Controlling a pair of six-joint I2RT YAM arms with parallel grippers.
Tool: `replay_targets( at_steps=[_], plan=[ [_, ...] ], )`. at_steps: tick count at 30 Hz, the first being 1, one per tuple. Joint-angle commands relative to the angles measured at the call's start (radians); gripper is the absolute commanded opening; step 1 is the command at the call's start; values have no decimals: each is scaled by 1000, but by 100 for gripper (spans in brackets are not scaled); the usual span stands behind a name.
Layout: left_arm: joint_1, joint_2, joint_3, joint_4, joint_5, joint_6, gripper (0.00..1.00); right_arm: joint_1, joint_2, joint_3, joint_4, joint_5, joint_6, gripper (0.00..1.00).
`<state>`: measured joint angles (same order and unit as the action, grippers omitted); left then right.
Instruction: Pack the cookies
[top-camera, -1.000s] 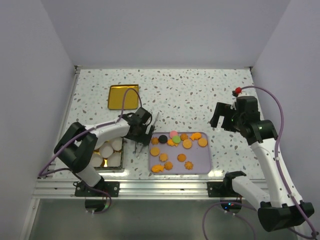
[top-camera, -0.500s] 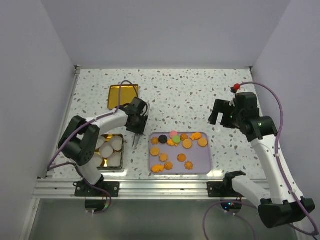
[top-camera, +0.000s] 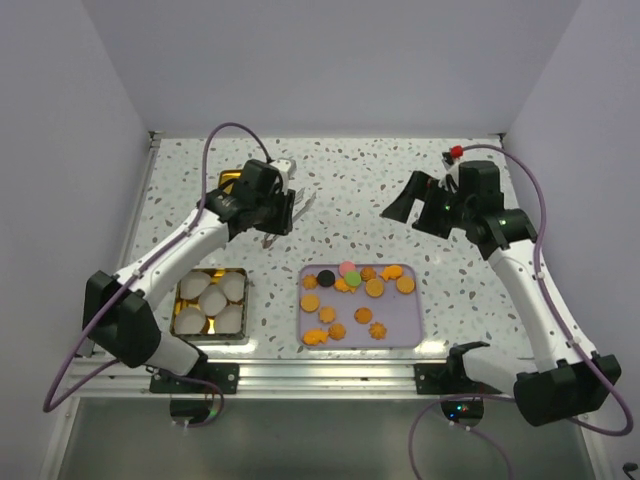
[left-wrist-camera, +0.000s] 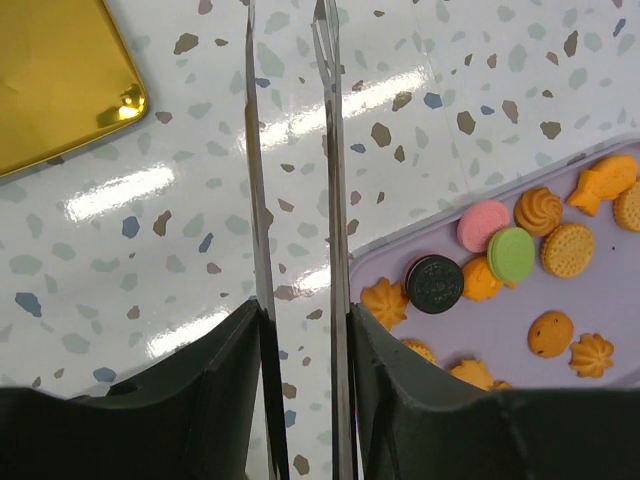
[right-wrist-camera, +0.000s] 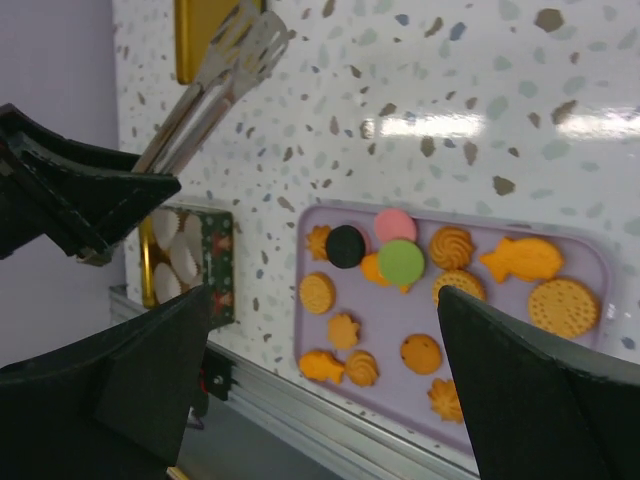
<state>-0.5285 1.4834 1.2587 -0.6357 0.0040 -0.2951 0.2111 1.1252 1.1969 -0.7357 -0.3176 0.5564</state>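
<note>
The cookies (top-camera: 355, 297) lie spread on a lilac tray (top-camera: 410, 335): orange rounds, stars and flowers, plus one pink, one green and one dark brown round (left-wrist-camera: 434, 284). My left gripper (top-camera: 274, 210) hovers over the table behind and left of the tray, shut on a pair of metal tongs (left-wrist-camera: 328, 150). The tongs' two blades run forward between my black fingers (left-wrist-camera: 400, 380), a narrow gap between them and nothing in it. My right gripper (top-camera: 405, 205) hangs open and empty behind the tray, with the cookies (right-wrist-camera: 400, 262) below it.
A gold lid (top-camera: 235, 185) lies at the back left, partly under the left arm. A decorated tin (top-camera: 241, 335) with several white paper cups stands at the front left beside the tray. The tongs (right-wrist-camera: 225, 70) also reach into the right wrist view.
My left gripper closed on the tongs beside the tray, then lifted them back toward the gold lid. The right arm swung left and tilted toward the tray.
</note>
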Motion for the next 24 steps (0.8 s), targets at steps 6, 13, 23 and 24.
replay_targets(
  at_steps=[6,13,23,24],
  plan=[
    [-16,-112,41,-81,33,-18,43,157,102,79,210,-130,200,99],
    [-21,-199,28,-95,161,-33,50,177,137,46,223,-176,221,99],
    [-21,-342,-94,100,465,-183,53,318,212,39,403,-187,362,99],
    [-21,-347,-103,116,470,-196,53,318,211,49,407,-183,361,99]
  ],
)
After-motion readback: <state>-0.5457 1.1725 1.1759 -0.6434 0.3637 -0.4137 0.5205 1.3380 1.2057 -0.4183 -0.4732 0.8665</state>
